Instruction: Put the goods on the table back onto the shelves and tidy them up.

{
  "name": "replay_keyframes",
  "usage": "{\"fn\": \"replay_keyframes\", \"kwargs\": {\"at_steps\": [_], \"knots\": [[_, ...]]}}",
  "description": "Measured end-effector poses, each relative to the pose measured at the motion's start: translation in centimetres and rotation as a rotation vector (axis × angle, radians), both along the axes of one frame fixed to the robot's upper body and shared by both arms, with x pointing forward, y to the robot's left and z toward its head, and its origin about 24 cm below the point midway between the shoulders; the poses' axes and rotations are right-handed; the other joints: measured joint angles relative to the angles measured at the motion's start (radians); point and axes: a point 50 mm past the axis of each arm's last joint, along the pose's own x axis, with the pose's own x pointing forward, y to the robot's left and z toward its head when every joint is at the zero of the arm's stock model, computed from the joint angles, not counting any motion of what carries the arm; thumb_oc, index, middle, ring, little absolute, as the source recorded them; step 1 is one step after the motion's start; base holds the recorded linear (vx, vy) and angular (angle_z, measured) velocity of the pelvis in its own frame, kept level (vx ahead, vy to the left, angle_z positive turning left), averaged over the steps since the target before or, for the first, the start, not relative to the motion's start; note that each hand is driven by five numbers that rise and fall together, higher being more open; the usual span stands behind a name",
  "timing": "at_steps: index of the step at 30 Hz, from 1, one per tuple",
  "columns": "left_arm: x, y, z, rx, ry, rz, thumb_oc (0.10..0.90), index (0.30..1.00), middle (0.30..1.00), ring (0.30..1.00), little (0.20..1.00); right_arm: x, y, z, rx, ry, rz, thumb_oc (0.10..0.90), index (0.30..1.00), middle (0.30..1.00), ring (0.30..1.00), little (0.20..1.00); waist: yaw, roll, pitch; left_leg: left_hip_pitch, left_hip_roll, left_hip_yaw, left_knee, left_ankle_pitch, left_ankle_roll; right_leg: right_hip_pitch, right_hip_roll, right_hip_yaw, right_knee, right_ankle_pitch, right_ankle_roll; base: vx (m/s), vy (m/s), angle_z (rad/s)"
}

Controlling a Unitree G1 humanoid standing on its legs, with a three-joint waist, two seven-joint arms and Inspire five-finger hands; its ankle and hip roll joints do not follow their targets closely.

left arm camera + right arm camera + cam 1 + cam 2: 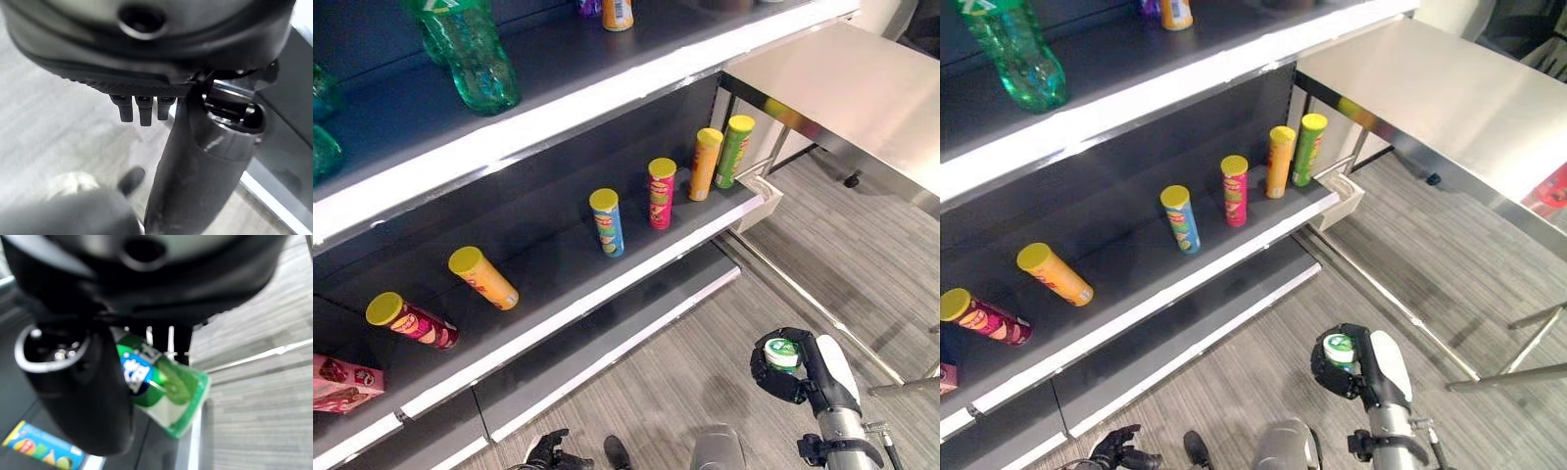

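Right hand (800,366) carrying a small green-and-white cup (783,353), low over the striped floor (862,255) in front of the shelving. We see the dark fingers curled round the cup's side wall, its sealed lid facing up; the right wrist view shows the same cup (161,387) pinned between thumb and fingers. The left hand (1121,448) shows at the near edge, low by the floor, its fingers spread and holding nothing. On the middle shelf (607,294), four crisp tubes stand upright toward the right: a blue tube (607,222), a pink tube (661,193), an orange tube (705,164), a green tube (735,151); further left an orange tube lying down (483,277) and a dark red tube lying down (411,320). Green bottles (465,49) stand on the upper shelf (558,108). The steel table (862,88) lies to the right. We judge the cup light, thin-walled and smooth, so it may dent or slip; a moderate hold round the middle of its wall, lid kept upward, suits it best.
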Motion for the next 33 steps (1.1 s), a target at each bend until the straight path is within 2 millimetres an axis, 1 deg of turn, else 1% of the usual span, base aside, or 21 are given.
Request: {"fn": "replay_keyframes", "kwargs": {"at_steps": [1,3,4,5,7,8,9,10,12,13,14,15,16,19,24,26,27,28,30,32,33], "knots": [[-0.2,0.6,0.0,0.015,0.007,0.001,0.8,0.9,0.9,0.9,0.9,-0.1,0.2,-0.1,0.004,0.006,0.007,0.4,0.3,0.3,0.3,0.3,-0.008,-0.016,0.01,0.008,0.0,-0.008,0.0,-0.007,-0.005,-0.003,0.042,-0.04,-0.149,-0.004,-0.005,0.22,-0.209,0.14],[-0.5,1.0,0.0,0.03,0.016,-0.005,0.8,0.9,0.9,0.9,0.9,0.3,0.3,0.1,0.002,-0.014,0.015,0.4,0.3,0.3,0.3,0.3,-0.01,-0.031,0.013,0.017,0.0,-0.016,0.001,-0.022,-0.027,0.001,0.084,-0.038,-0.334,0.022,-0.005,0.22,-0.196,0.13],[-0.3,1.0,0.1,0.038,0.015,-0.013,0.8,0.9,0.9,0.9,0.9,0.6,0.4,0.4,-0.015,-0.032,0.015,0.4,0.3,0.3,0.3,0.3,-0.011,-0.04,0.019,0.026,0.0,-0.018,-0.004,-0.036,-0.025,0.007,0.101,-0.031,-0.464,0.061,0.018,0.17,-0.134,0.26],[-0.3,1.1,0.1,0.047,0.016,-0.028,0.8,0.9,0.9,0.9,0.9,0.7,0.4,0.6,-0.026,-0.048,0.013,0.4,0.3,0.3,0.3,0.3,-0.017,-0.044,0.02,0.033,-0.003,-0.031,-0.004,-0.038,-0.031,0.014,0.101,-0.026,-0.534,0.077,0.034,0.01,-0.148,0.31],[-0.5,1.0,0.1,0.057,0.014,-0.034,0.8,0.9,0.9,0.9,0.9,0.7,0.4,0.8,-0.04,-0.061,0.018,0.4,0.3,0.3,0.3,0.3,-0.033,-0.056,0.024,0.068,-0.004,-0.053,-0.004,-0.037,-0.043,0.021,0.091,-0.031,-0.523,0.1,0.011,0.08,-0.158,0.56],[-1.1,1.3,0.1,0.061,0.02,-0.034,0.8,0.9,0.9,0.9,0.9,0.1,0.4,0.5,-0.047,-0.047,0.012,0.4,0.3,0.3,0.3,0.3,-0.034,-0.08,0.011,0.12,-0.006,-0.071,-0.004,-0.058,-0.084,0.056,0.08,-0.032,-0.475,0.102,0.005,0.19,-0.259,0.49],[-1.3,1.2,0.0,0.061,0.024,-0.03,0.8,0.9,0.9,0.9,0.9,0.0,0.3,0.4,-0.058,-0.04,0.016,0.4,0.3,0.3,0.3,0.3,-0.028,-0.074,0.01,0.138,0.01,-0.079,-0.005,-0.072,-0.098,0.067,0.092,-0.036,-0.468,0.158,0.0,0.2,-0.302,0.39],[-1.8,0.8,-0.2,0.049,0.032,-0.02,0.8,0.9,0.9,0.9,0.9,0.3,0.2,0.6,-0.072,-0.047,0.024,0.4,0.3,0.3,0.3,0.3,-0.031,-0.044,0.003,0.147,0.04,-0.095,-0.005,-0.085,-0.119,0.087,0.118,-0.041,-0.465,0.203,0.002,0.15,-0.247,0.2],[-2.4,-0.5,-0.5,0.01,0.045,-0.001,0.8,0.9,0.9,0.9,0.9,0.3,-0.4,1.0,-0.109,-0.047,0.033,0.4,0.3,0.3,0.3,0.3,-0.031,0.004,-0.02,0.164,0.097,-0.104,0.0,-0.095,-0.161,0.108,0.178,-0.044,-0.471,0.258,-0.047,0.13,-0.252,0.16],[-2.6,-1.2,-0.6,-0.011,0.047,0.022,0.8,0.9,0.9,0.9,0.9,0.5,-0.8,1.4,-0.135,-0.051,0.041,0.4,0.3,0.3,0.3,0.3,-0.022,0.034,-0.025,0.177,0.13,-0.1,0.0,-0.094,-0.173,0.127,0.212,-0.052,-0.482,0.247,-0.073,0.11,-0.236,-0.03],[-2.5,-1.6,-0.7,-0.027,0.043,0.04,0.8,0.9,0.9,0.9,0.9,0.8,-1.2,1.8,-0.164,-0.062,0.052,0.4,0.3,0.3,0.3,0.3,-0.011,0.052,-0.032,0.184,0.154,-0.093,0.002,-0.087,-0.181,0.15,0.236,-0.061,-0.508,0.247,-0.077,0.1,-0.227,-0.05],[-2.4,-1.8,-0.7,-0.032,0.039,0.044,0.8,0.9,0.9,0.9,0.9,0.9,-1.3,2.0,-0.175,-0.069,0.054,0.4,0.3,0.3,0.3,0.3,-0.008,0.056,-0.034,0.184,0.161,-0.091,0.005,-0.082,-0.191,0.156,0.242,-0.067,-0.516,0.249,-0.08,0.09,-0.198,0.15],[-1.9,-2.3,-0.6,-0.05,0.013,0.047,0.8,0.9,0.9,0.9,0.9,1.4,-1.9,3.1,-0.224,-0.106,0.057,0.4,0.3,0.3,0.3,0.3,-0.007,0.06,-0.037,0.18,0.183,-0.088,0.032,-0.072,-0.207,0.179,0.261,-0.088,-0.524,0.234,-0.114,0.08,-0.198,0.24],[-1.7,-2.8,-0.6,-0.061,0.004,0.027,0.8,0.9,0.9,0.9,0.9,1.7,-2.4,4.7,-0.281,-0.169,0.053,0.4,0.3,0.3,0.3,0.3,-0.008,0.068,-0.039,0.178,0.212,-0.077,0.038,-0.056,-0.22,0.194,0.285,-0.111,-0.524,0.213,-0.137,0.05,-0.174,0.24],[-1.1,-2.8,-0.5,-0.054,-0.003,-0.004,0.8,0.9,0.9,0.9,0.9,1.6,-2.2,5.3,-0.338,-0.209,0.088,0.4,0.3,0.3,0.3,0.3,-0.018,0.061,-0.034,0.164,0.226,-0.079,0.093,-0.053,-0.237,0.209,0.292,-0.124,-0.524,0.197,-0.146,0.03,-0.142,0.07],[-0.4,-2.3,-0.3,-0.039,-0.02,-0.005,0.8,0.9,0.9,0.9,0.9,1.3,-1.7,4.8,-0.328,-0.191,0.11,0.4,0.3,0.3,0.3,0.3,-0.021,0.018,-0.011,0.119,0.222,-0.098,0.216,-0.055,-0.24,0.223,0.274,-0.115,-0.524,0.192,-0.148,0.01,-0.062,0.02],[0.4,-2.1,0.0,-0.031,-0.049,-0.024,0.8,0.9,0.9,0.9,0.9,1.0,-1.4,4.7,-0.319,-0.185,0.118,0.4,0.3,0.3,0.3,0.3,-0.013,-0.019,0.005,0.057,0.215,-0.132,0.307,-0.082,-0.251,0.23,0.252,-0.093,-0.524,0.188,-0.158,0.0,-0.002,0.05],[1.0,-2.4,0.1,-0.03,-0.059,-0.051,0.8,0.9,0.9,0.9,0.9,0.8,-1.5,4.5,-0.318,-0.174,0.117,0.4,0.3,0.3,0.3,0.3,-0.013,-0.028,0.009,0.031,0.204,-0.143,0.301,-0.107,-0.253,0.229,0.243,-0.096,-0.524,0.188,-0.158,0.05,0.036,0.05],[1.6,-3.5,0.2,-0.048,-0.07,-0.094,0.8,0.9,0.9,0.9,0.9,0.4,-1.5,4.2,-0.32,-0.148,0.121,0.4,0.3,0.3,0.3,0.3,-0.025,-0.019,0.01,0.007,0.203,-0.128,0.231,-0.107,-0.249,0.222,0.248,-0.099,-0.524,0.188,-0.157,0.07,0.096,-0.02],[1.2,-4.0,0.0,-0.062,-0.054,-0.097,0.8,0.9,0.9,0.9,0.9,0.2,-1.4,4.3,-0.325,-0.147,0.127,0.4,0.3,0.3,0.3,0.3,-0.037,-0.014,0.009,0.009,0.185,-0.091,0.154,-0.116,-0.23,0.212,0.261,-0.092,-0.522,0.188,-0.157,0.04,0.101,-0.29],[1.2,-4.1,0.0,-0.06,-0.055,-0.108,0.8,0.9,0.9,0.9,0.9,0.1,-1.4,4.4,-0.332,-0.148,0.13,0.4,0.3,0.3,0.3,0.3,-0.038,-0.013,0.009,0.009,0.174,-0.095,0.132,-0.115,-0.204,0.207,0.263,-0.085,-0.52,0.187,-0.156,0.04,0.103,-0.64]]}}
